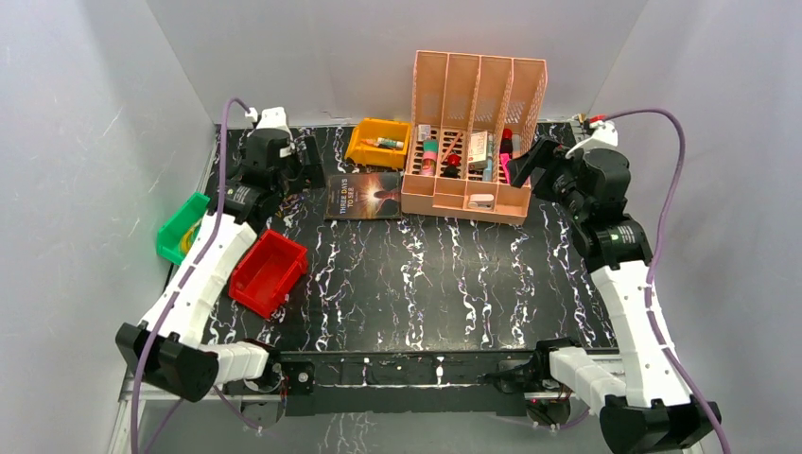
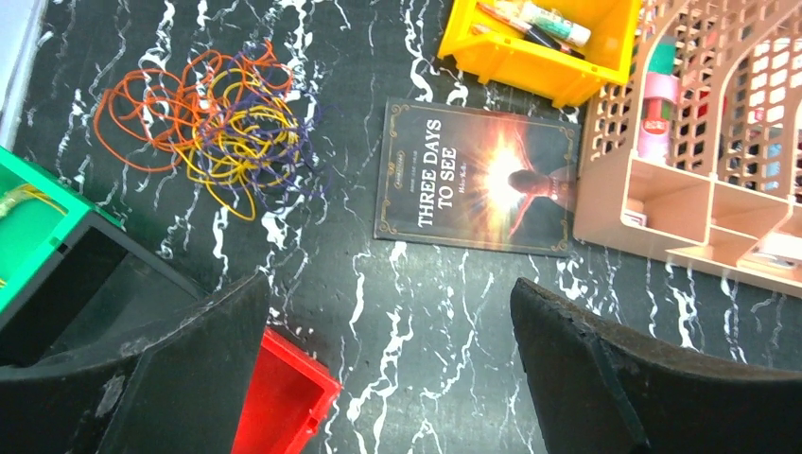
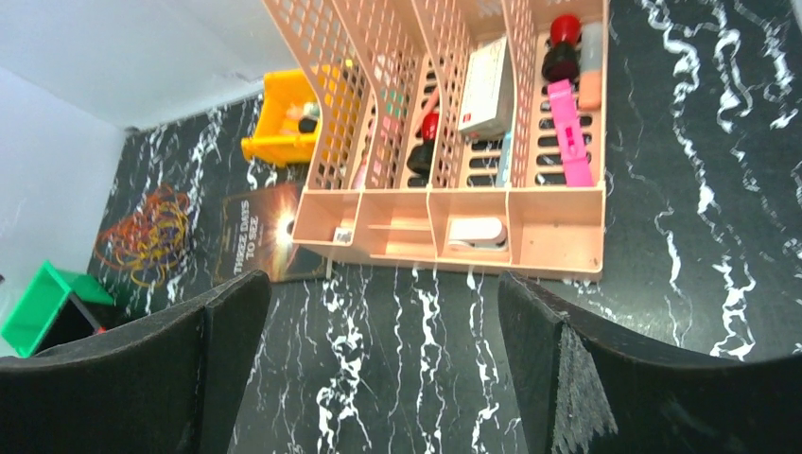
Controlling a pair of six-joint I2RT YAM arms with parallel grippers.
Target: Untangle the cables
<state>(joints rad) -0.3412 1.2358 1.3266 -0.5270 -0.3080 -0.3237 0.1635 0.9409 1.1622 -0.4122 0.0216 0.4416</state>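
Note:
The cables lie in one tangled heap of orange, yellow and dark purple loops on the black marbled table, left of a book. They also show small in the right wrist view. In the top view my left arm hides them. My left gripper is open and empty, held above the table nearer than the heap and to its right; it sits at the back left in the top view. My right gripper is open and empty, in front of the peach organizer, at the back right.
A book lies right of the heap. A yellow bin and a peach organizer stand at the back. A red bin and a green bin sit at the left, close to the left arm.

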